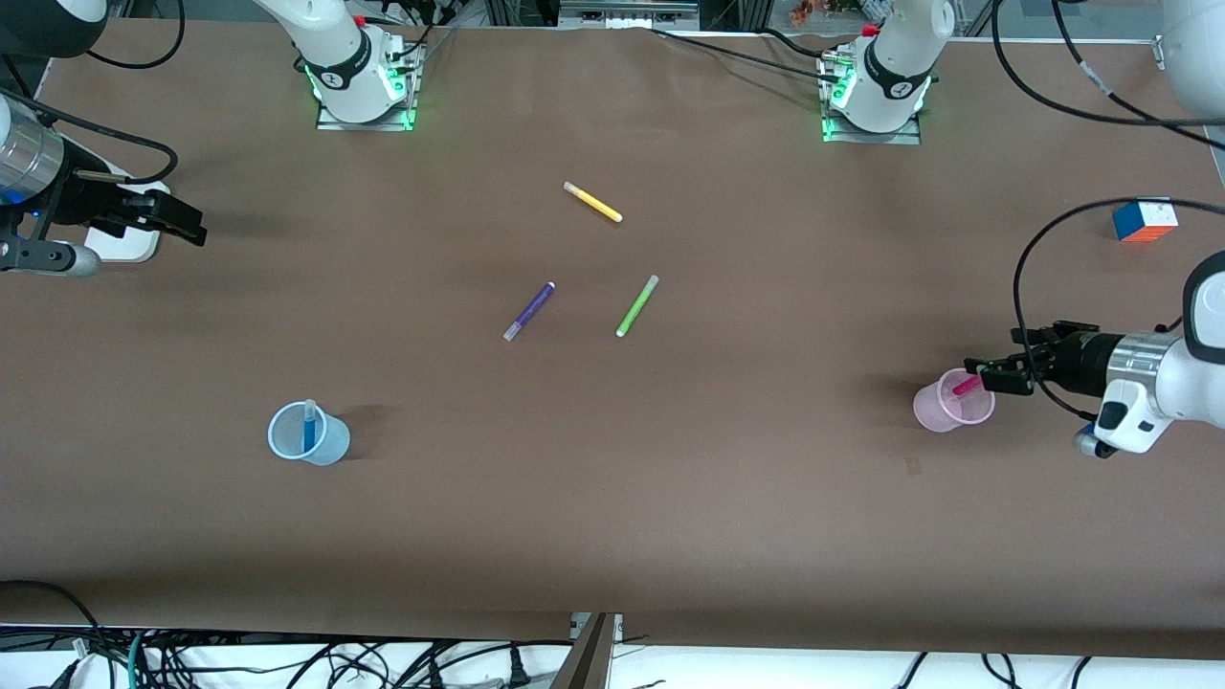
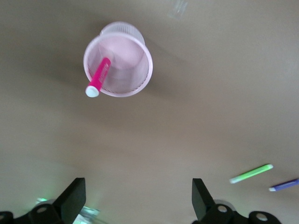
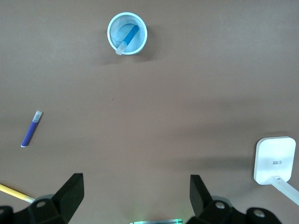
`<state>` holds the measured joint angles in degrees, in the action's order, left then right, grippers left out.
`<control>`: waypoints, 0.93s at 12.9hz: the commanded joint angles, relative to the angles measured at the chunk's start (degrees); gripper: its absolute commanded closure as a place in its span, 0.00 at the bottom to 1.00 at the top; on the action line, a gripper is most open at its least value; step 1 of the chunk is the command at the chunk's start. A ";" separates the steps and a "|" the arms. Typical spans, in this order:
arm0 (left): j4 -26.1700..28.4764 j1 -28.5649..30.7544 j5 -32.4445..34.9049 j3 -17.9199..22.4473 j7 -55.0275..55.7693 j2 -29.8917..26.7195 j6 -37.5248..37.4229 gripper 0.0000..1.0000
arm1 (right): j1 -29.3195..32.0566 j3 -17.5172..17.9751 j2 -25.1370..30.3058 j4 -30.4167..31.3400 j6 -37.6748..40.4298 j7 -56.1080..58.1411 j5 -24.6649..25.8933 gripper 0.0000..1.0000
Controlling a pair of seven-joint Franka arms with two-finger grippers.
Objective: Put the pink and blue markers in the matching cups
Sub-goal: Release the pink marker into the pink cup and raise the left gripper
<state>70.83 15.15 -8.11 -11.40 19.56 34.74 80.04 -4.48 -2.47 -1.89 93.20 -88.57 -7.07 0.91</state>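
The pink marker (image 1: 967,386) stands tilted in the light pink cup (image 1: 930,410) toward the left arm's end of the table. My left gripper (image 1: 995,368) is open and empty, in the air well above that cup's rim. The left wrist view shows the pink cup (image 2: 128,56) with the pink marker (image 2: 98,77) leaning on its rim, apart from the left gripper (image 2: 135,200). The blue marker (image 1: 309,428) stands in the light blue cup (image 1: 330,448) toward the right arm's end. My right gripper (image 1: 177,220) is open and empty, away from that cup; the right wrist view shows the blue cup (image 3: 113,27), the blue marker (image 3: 127,38) and the right gripper (image 3: 135,198).
A dark purple marker (image 1: 529,311), a lime green marker (image 1: 636,305) and a yellow marker (image 1: 593,202) lie mid-table. A colour cube (image 1: 1145,220) sits near the left arm's end. A white flat object (image 1: 124,244) lies under the right gripper.
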 commanded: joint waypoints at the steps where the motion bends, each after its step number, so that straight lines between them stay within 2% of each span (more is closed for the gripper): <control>1: 0.54 -1.95 8.16 0.59 -8.73 -2.99 1.51 0.00 | -0.09 -0.17 -0.48 -1.44 1.20 0.57 1.11 0.00; 4: 0.72 -3.02 12.41 -0.99 -17.42 -5.29 5.20 0.00 | -0.09 -0.17 -0.48 -1.44 0.94 0.48 1.20 0.00; 6: 3.33 -5.98 15.21 -0.47 -21.56 -9.75 10.28 0.00 | 0.08 -0.26 -0.48 -1.53 0.68 0.13 0.85 0.00; 7: 8.57 -7.75 17.75 0.32 -23.15 -13.69 13.53 0.00 | 0.00 -0.26 -0.48 -1.62 1.02 0.13 1.11 0.00; 9: 17.37 -9.16 18.13 1.03 -23.17 -21.34 18.99 0.00 | 0.08 -0.52 -0.22 -1.97 1.29 -0.66 1.03 0.00; 12: 22.42 -14.96 13.31 8.57 -23.25 -28.48 20.33 0.00 | 0.17 -0.87 0.05 -1.97 1.20 -0.84 0.76 0.00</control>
<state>85.55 2.95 7.74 -7.74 -1.49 13.68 97.81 -4.34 -3.30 -1.86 92.39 -88.50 -7.33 1.10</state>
